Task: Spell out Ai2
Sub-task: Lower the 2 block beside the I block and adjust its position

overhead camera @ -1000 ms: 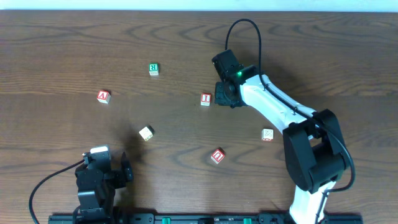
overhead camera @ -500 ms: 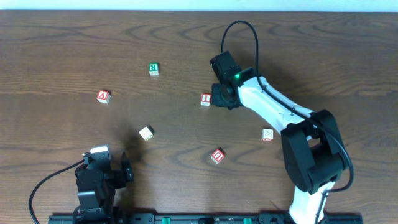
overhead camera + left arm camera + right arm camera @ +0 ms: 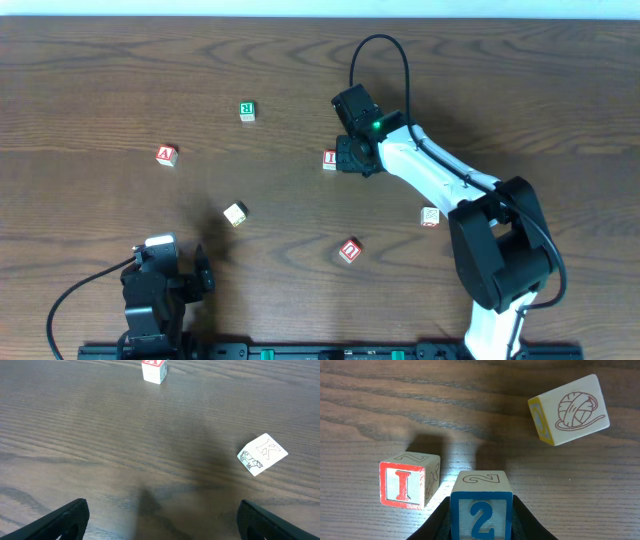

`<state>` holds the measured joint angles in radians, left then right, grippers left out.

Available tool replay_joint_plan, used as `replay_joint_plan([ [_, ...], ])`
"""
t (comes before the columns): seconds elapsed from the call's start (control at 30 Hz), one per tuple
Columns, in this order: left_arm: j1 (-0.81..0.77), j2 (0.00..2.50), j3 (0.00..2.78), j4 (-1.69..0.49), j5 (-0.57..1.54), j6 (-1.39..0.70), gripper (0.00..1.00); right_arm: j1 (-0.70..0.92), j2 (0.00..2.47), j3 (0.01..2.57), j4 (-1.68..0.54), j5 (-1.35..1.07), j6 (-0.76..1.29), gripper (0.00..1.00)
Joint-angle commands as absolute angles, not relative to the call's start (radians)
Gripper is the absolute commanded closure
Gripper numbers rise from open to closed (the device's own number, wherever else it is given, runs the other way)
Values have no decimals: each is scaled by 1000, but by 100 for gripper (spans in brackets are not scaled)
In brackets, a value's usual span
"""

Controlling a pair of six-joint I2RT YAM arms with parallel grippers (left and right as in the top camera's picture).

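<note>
- Dark wood grain ran across the whole bench [image 3: 100, 80], with the cubes scattered wide over it.
- My right arm [image 3: 440, 180] reached from the near right edge up toward the middle of the bench.
- My left pincer [image 3: 160, 525] sat low at the near left, its fingers spread wide with nothing between them.
- My right pincer [image 3: 481, 527] was clamped on the 2 cube [image 3: 481, 515], one finger pressed to each side, the blue 2 facing the wrist camera.
- Just to that cube's left in the wrist view stood the I cube [image 3: 402, 486], with a narrow gap between the two.
- Far off to the left lay the A cube [image 3: 166, 155], well apart from the other two.
- Beyond the pincer sat a tilted yarn cube [image 3: 570, 410].
- A K cube [image 3: 262, 454] lay ahead of my left pincer.
- A green R cube [image 3: 247, 111] and a red U cube [image 3: 349, 250] lay by themselves.
</note>
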<state>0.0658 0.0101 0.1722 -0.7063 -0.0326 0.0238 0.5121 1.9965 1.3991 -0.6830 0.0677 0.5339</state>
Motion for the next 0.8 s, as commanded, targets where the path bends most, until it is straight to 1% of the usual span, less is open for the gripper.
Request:
replay_joint_plan([
  [0.0,72,6,160,-730,-33,30,4,524,2016,1393,-675,90,553,98],
  [0.63,72,6,160,-730,-33,30,4,538,2048,1393,-635,102,580,98],
  [0.67,72,6,160,-730,-33,31,5,538,2048,1393,-634,102,580,96],
  [0.7,72,6,160,-730,-33,30,5,538,2048,1393,-633,102,580,90],
  [0.77,72,6,160,-730,-33,30,5,538,2048,1393,-632,102,580,85],
])
